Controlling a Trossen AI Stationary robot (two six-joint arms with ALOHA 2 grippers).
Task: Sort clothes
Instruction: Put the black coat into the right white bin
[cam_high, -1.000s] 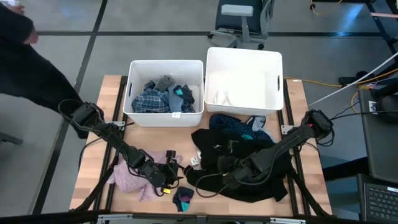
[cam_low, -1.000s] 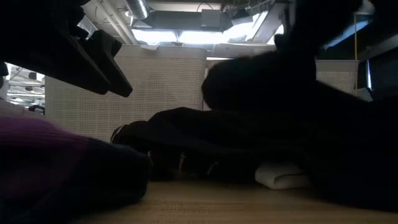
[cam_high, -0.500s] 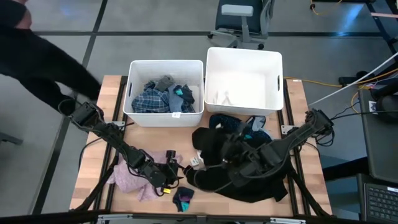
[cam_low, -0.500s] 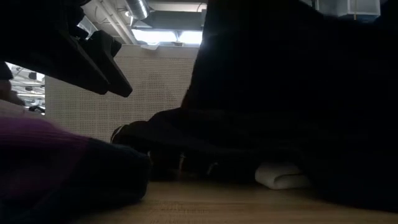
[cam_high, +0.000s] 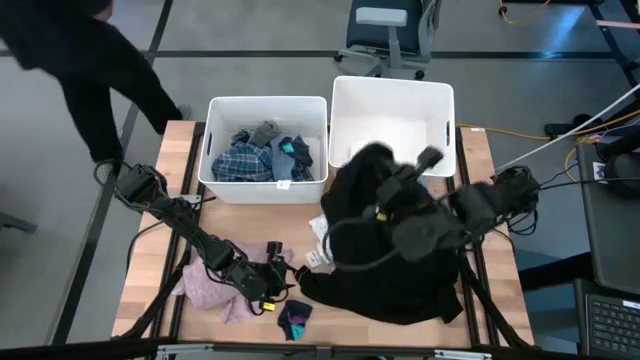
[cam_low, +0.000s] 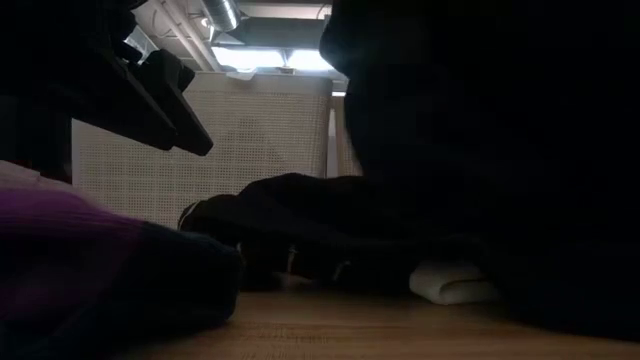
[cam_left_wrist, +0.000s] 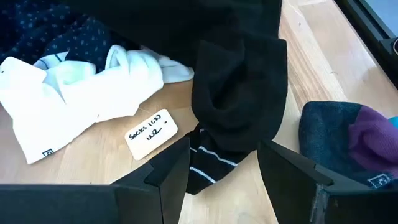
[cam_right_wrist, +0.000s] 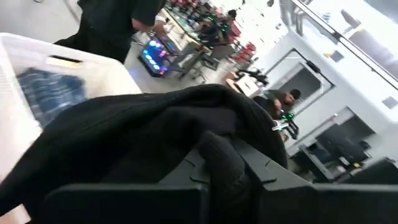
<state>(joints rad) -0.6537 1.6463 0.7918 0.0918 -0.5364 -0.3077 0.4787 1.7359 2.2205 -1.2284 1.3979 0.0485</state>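
Observation:
My right gripper (cam_right_wrist: 225, 163) hangs high over the table's right half (cam_high: 385, 180), shut on a large black garment (cam_high: 385, 265). The garment's lower part lies on the table over the rest of the pile. My left gripper (cam_left_wrist: 224, 168) stands open near the table's front (cam_high: 272, 290), its fingers on either side of a black striped sock end (cam_left_wrist: 233, 106) without touching it. Beside it lie a pink fuzzy top (cam_high: 208, 283), a small dark sock (cam_high: 295, 318), a white piece (cam_left_wrist: 74, 93) and navy dotted cloth (cam_left_wrist: 50, 31). My right gripper pinches a bunched fold of the black garment (cam_right_wrist: 219, 149) between its two fingers, which point almost level toward the far bins. The garment drapes down from the hold, its upper part lifted and its lower end (cam_high: 400, 295) on the table.
Two white bins stand at the far edge: the left bin (cam_high: 215, 165) holds a blue plaid shirt (cam_high: 245, 160) and other pieces, the right bin (cam_high: 440, 110) is partly behind the lifted garment. A paper label (cam_left_wrist: 152, 132) lies on the wood. A person in dark clothes (cam_high: 90, 60) stands at the far left.
My right gripper has risen from the pile and gone toward the far right bin, tipping from pointing down to almost level. It stays shut on the black garment, whose upper part has been lifted high while its lower part stays on the table.

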